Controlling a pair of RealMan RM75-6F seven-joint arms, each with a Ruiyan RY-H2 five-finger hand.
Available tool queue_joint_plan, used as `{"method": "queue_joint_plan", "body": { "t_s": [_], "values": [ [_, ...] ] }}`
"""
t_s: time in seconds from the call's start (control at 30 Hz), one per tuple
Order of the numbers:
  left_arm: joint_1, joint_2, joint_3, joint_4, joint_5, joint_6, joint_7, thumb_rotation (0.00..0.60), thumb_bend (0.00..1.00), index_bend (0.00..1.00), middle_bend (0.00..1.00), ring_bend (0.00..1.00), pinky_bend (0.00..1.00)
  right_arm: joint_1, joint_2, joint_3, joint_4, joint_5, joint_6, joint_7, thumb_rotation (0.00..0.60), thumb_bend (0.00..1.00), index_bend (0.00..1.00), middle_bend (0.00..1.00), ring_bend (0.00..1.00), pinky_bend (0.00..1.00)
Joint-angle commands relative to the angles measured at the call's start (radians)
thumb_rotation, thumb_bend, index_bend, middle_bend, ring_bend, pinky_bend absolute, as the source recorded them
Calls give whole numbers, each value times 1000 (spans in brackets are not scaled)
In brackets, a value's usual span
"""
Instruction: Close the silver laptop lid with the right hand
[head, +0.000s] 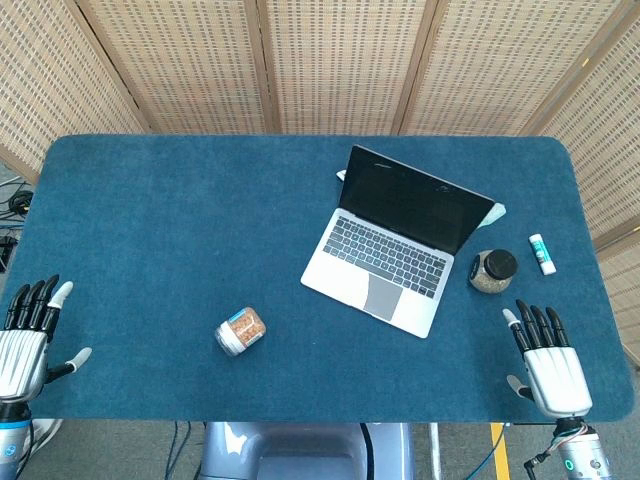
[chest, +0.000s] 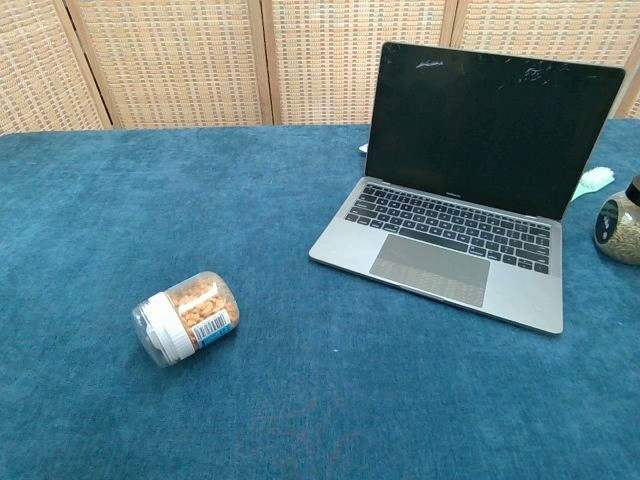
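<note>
The silver laptop (head: 385, 268) (chest: 450, 250) stands open right of the table's centre, its dark screen (head: 415, 200) (chest: 495, 125) upright and tilted back. My right hand (head: 545, 358) is held open above the near right edge of the table, well short of the laptop, holding nothing. At the near left edge my left hand (head: 28, 330) is open too, fingers spread. The chest view shows neither hand.
A jar of seeds with a black lid (head: 492, 271) (chest: 620, 228) stands just right of the laptop. A small white and green tube (head: 541, 253) lies beyond it. A jar of nuts (head: 240, 331) (chest: 186, 317) lies on its side left of the laptop. A pale brush lies behind the screen.
</note>
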Motion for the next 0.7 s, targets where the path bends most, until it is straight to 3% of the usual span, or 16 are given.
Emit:
{"method": "queue_joint_plan", "body": {
  "t_s": [0.03,0.7],
  "values": [
    [1,0,1,-1,1,1,1,600,9,0,0,0,0,0,-1,0,1,-1,0,-1,600,0,0,0,0,0],
    [-2,1,0,-2,0,-3,-5,600,8,0,0,0,0,-2,3,-2,-5,-10,8,8,600,0,0,0,0,0]
  ]
}}
